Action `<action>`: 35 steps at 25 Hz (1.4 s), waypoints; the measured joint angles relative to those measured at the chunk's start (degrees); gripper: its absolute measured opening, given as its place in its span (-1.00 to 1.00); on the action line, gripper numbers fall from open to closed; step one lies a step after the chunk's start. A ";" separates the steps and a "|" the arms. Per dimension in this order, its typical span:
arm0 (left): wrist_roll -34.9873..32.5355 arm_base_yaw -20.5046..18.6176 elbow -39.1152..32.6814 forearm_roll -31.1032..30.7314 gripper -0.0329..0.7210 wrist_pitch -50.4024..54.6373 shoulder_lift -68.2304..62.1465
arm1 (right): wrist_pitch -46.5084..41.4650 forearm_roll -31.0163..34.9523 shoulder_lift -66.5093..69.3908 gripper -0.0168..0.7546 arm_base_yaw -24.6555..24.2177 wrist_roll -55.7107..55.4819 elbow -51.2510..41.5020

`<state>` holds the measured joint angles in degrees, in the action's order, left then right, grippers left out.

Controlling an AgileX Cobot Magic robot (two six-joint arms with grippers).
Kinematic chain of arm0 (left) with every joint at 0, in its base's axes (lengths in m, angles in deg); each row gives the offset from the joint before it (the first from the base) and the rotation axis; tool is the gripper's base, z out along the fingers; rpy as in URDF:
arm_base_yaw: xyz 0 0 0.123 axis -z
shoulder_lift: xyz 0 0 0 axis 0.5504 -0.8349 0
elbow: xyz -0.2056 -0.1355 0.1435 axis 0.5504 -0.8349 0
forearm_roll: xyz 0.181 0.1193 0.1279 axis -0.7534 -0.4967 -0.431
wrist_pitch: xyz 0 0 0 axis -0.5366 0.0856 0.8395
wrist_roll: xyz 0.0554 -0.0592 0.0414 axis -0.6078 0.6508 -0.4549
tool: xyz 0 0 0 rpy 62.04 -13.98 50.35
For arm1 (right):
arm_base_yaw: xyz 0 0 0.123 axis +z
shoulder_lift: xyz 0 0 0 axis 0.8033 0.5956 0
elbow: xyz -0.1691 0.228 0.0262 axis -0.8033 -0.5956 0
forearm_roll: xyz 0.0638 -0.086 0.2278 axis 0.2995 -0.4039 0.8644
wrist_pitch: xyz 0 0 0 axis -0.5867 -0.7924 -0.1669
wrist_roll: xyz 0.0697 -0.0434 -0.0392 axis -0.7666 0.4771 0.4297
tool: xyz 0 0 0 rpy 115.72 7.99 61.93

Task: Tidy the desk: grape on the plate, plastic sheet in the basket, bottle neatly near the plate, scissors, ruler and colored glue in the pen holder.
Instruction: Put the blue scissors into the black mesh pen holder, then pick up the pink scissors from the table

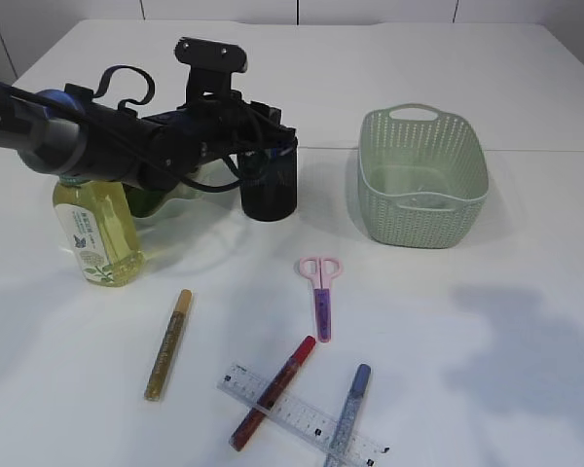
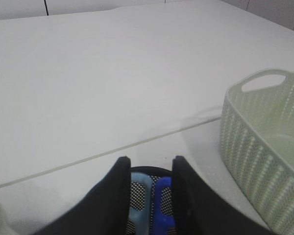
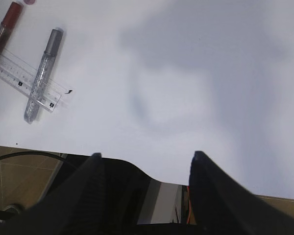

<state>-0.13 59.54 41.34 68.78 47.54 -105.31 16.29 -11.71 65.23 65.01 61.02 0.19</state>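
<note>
Left gripper [image 2: 149,183] hung directly over the mouth of the black mesh pen holder [image 1: 269,185], jaws a little apart with nothing clamped between them. Below the gap, inside the holder, a blue item [image 2: 162,205] and a paler blue one beside it showed in the left wrist view; likely glue sticks already dropped in, though the view was too tight to be sure. Right gripper [image 3: 146,161] was off the work area near the front edge of the surface [image 1: 526,321], jaws well apart and empty.

Out from the holder:
- Basket [image 1: 423,175] stood to its right, apart from it. No plastic sheet could be made out in it or anywhere else.
- Bottle [image 1: 95,229] of yellow liquid stood upright to the left, partly behind the left arm. Something green showed just beside it under the arm, possibly the plate or grape; too hidden to tell.
- Scissors [image 1: 321,292] with pink handles lay loose in the middle of the surface.
- Gold glue stick [image 1: 167,345] lay alone, front left.
- Red glue stick [image 1: 273,391] lay across the clear ruler [image 1: 302,416]; silver-blue glue stick [image 1: 348,416] also crossed the ruler near its right end.

Judgement: task partway. Perhaps 2 items in the holder. Left to do: scissors, ruler, 3 glue sticks. Grape, sheet and bottle placement could not be confirmed.
</note>
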 joint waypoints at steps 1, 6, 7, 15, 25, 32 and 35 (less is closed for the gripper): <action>0.00 0.00 0.00 0.00 -0.34 0.00 0.00 | 0.00 0.00 0.00 0.17 0.00 0.00 0.00; 0.00 0.00 0.00 0.00 -0.32 1.01 0.29 | 0.00 0.00 0.00 0.18 0.00 0.00 0.00; 0.00 0.00 0.00 0.00 -0.32 1.82 0.72 | 0.00 0.00 0.00 0.18 0.00 0.00 0.00; 0.00 0.00 0.00 0.00 -0.32 17.87 8.65 | 0.00 0.00 0.00 0.17 0.00 0.00 0.00; 0.00 0.00 0.00 0.00 -0.32 48.93 21.22 | 0.00 0.00 0.00 0.17 0.00 0.10 0.00; 0.10 0.00 0.00 3.16 -0.32 67.11 32.39 | 0.00 1.21 0.00 0.17 0.00 0.21 0.00; 1.08 0.00 0.00 3.48 -0.31 73.80 36.49 | 0.00 1.76 0.00 0.17 0.00 0.31 0.00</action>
<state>0.95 59.54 41.34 72.26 121.33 -68.82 16.29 -9.95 65.23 65.01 61.33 0.19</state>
